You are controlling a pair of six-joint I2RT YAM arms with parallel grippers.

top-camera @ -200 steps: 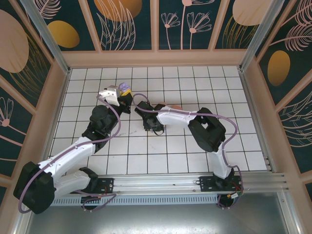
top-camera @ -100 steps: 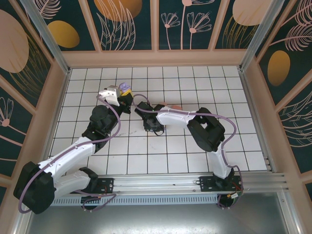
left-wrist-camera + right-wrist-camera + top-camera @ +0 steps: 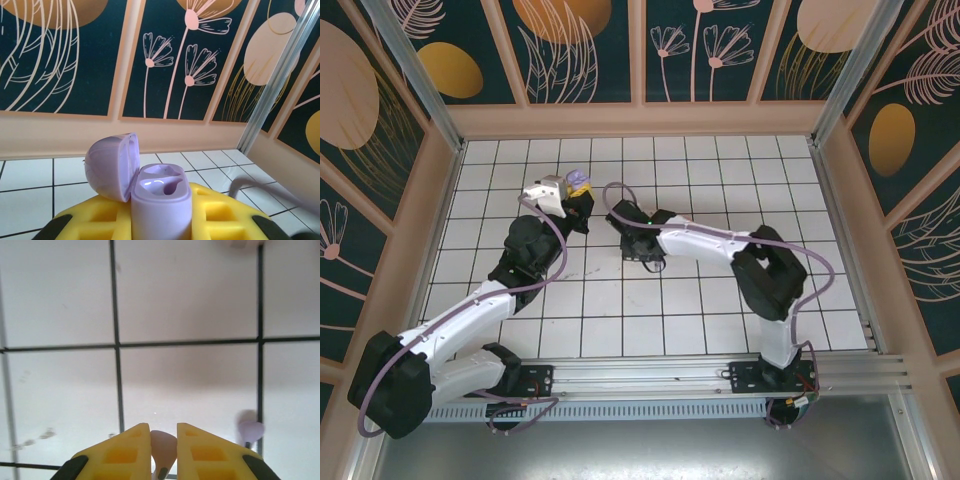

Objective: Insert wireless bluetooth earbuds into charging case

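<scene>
We judge the task barely begun: no bud sits in the case yet. The case is lilac and stands upright in the left tool, whose yellow fingers are closed on its base. Its lid is swung open to the left, and both wells are bare.

We take the right tool as our landmark. From above, the case hangs near it, to its left and slightly farther from the arm bases. The right tool is low over the desk, its fingers drawn in on a pale bud. The bud is wedged between the two pads and looks to touch both, with its dark stem tip pointing down. We read that as a grip, though we cannot tell whether the bud has left the desk.

What is left, as we see it, is to carry this bud to the case and seat it in a well, then fetch its partner.

- **Case:** one, with two wells, both empty.
- **Buds:** two we are sure of. One is in the right tool. The other is a lilac bud lying on the desk just to that tool's right in its wrist view.
- **Unclear:** a pale scrap ahead of the tool is cut off at the frame edge, and we cannot tell what it is.
</scene>
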